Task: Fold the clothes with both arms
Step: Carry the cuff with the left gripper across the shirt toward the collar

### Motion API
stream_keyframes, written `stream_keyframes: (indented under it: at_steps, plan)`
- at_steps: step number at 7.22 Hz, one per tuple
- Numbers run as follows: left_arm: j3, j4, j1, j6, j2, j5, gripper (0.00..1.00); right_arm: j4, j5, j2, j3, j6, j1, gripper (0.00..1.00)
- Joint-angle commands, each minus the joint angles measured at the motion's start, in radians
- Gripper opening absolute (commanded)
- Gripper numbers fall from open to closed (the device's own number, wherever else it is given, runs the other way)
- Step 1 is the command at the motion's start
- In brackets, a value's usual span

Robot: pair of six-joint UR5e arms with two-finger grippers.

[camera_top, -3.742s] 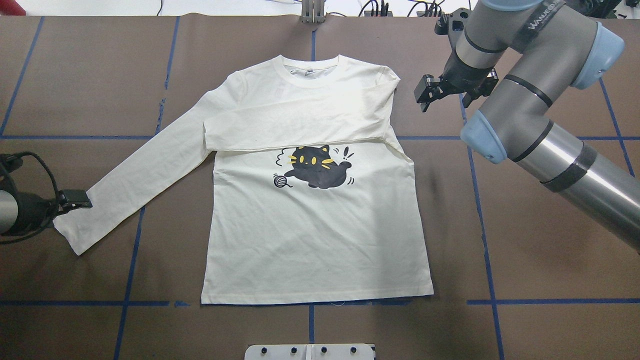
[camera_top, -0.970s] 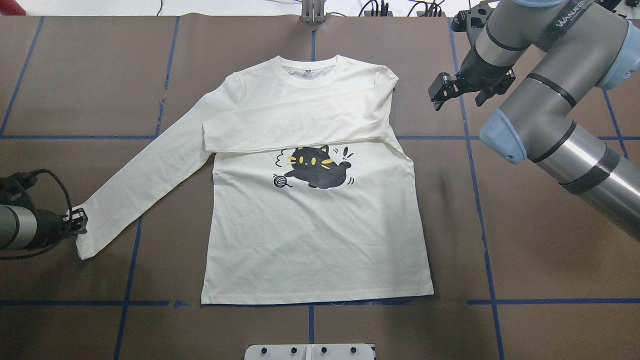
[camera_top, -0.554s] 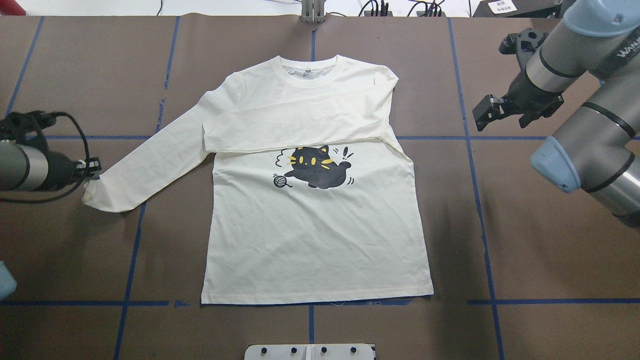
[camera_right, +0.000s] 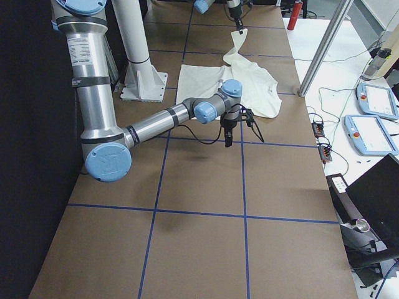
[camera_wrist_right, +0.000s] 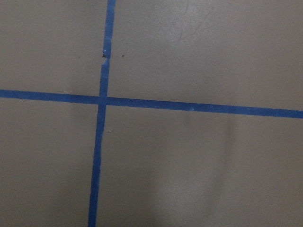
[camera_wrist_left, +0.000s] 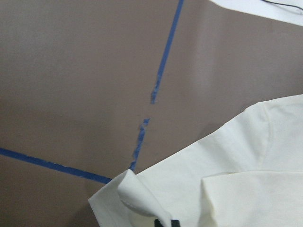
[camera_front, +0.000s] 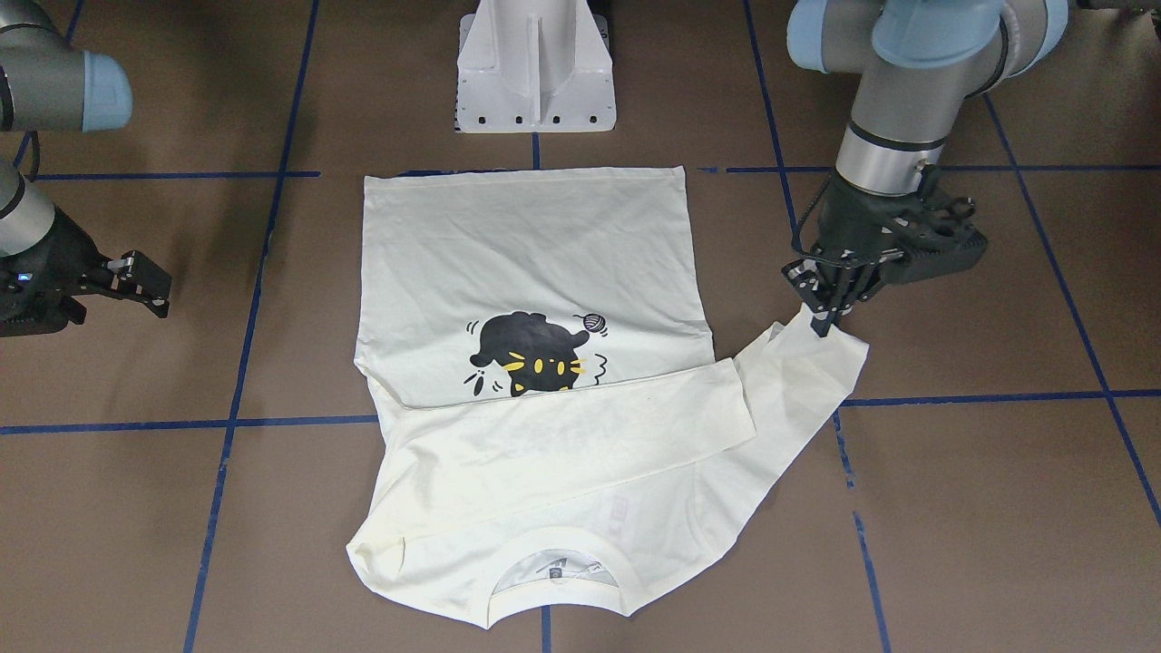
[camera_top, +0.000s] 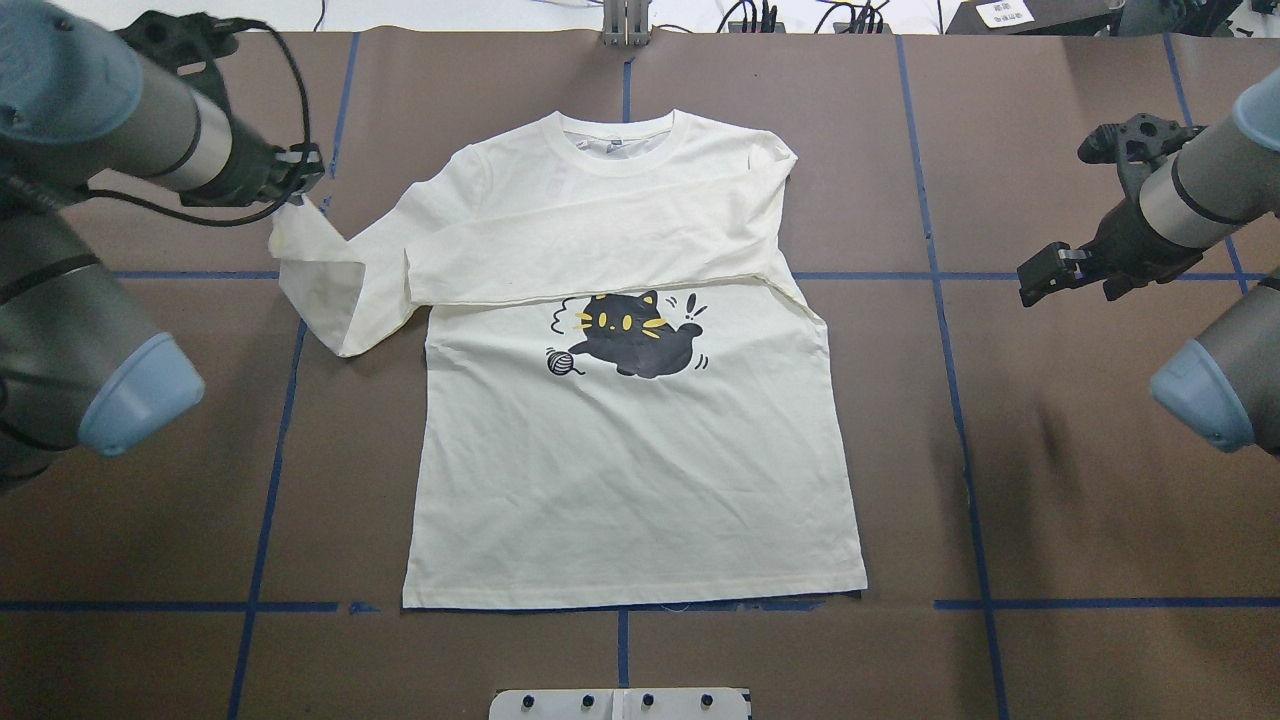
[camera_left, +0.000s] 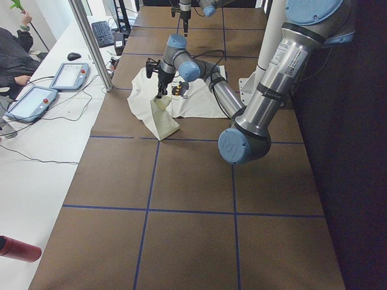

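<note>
The cream-white shirt (camera_top: 640, 470) lies flat, front up, with the black cat print (camera_top: 630, 335) showing; it also shows in the front-facing view (camera_front: 526, 245). One sleeve lies folded across the chest (camera_top: 600, 250). My left gripper (camera_top: 305, 185) is shut on the cuff of the other sleeve (camera_top: 320, 280) and holds it raised beside the shoulder, with the sleeve doubled back. The front-facing view shows the same grip (camera_front: 827, 313). The left wrist view shows the pinched cuff (camera_wrist_left: 137, 194). My right gripper (camera_top: 1040, 275) hovers open and empty over bare table, right of the shirt.
Blue tape lines (camera_top: 960, 420) grid the brown table. The white pedestal base (camera_front: 535, 73) stands at the near edge and a metal post (camera_top: 625, 25) at the far edge. A side table with tablets (camera_left: 66, 75) runs past the far edge.
My left gripper closed on the sleeve cuff, lifted it and carried it away from the robot toward the shoulder, doubling the sleeve back. My right arm drew back rightward, away from the shirt.
</note>
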Motion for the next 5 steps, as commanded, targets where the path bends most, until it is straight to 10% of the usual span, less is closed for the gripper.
stream_keyframes:
  at_steps: [1,5]
  plan:
    - [0.202,-0.007,0.008,-0.037,-0.316,-0.036,0.0,0.011,0.041,-0.008,0.001,0.004,0.032,1.0]
    - [0.609,-0.316,0.185,-0.172,-0.514,0.048,0.0,0.009,0.058,-0.001,-0.002,0.01,0.042,1.0]
